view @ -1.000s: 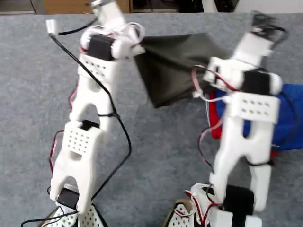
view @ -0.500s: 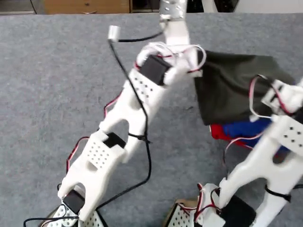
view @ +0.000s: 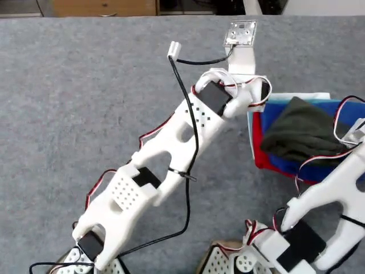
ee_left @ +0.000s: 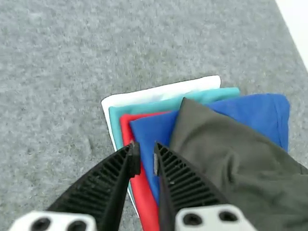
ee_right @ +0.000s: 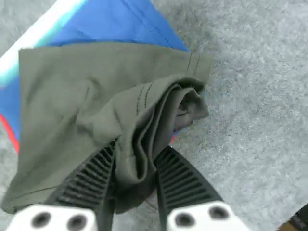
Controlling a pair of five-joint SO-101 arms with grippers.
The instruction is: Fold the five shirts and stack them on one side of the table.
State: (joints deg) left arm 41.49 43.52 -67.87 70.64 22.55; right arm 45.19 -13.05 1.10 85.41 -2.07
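Note:
A stack of folded shirts lies at the table's right side: white (ee_left: 159, 91) at the bottom, then teal (ee_left: 144, 111), red (ee_left: 144, 192) and blue (ee_left: 260, 108). A dark olive shirt (view: 302, 134) lies crumpled on top of the stack. My right gripper (ee_right: 135, 166) is shut on a bunched fold of the dark olive shirt (ee_right: 96, 106), low over the stack. My left gripper (ee_left: 143, 161) hovers just above the stack's far left corner, shut with nothing between its fingers. The left arm (view: 188, 125) stretches diagonally across the table to it.
Grey felt tabletop (view: 85, 114) stretches left of the stack. A black cable with a white plug (view: 174, 48) loops above the left arm. The table's right edge (ee_left: 298, 19) runs close behind the stack. Wooden furniture (view: 102, 7) stands beyond the far edge.
Both arms swung right, carrying the dark olive shirt from mid-table onto the stack. The left gripper has let go of it; the right gripper still holds it.

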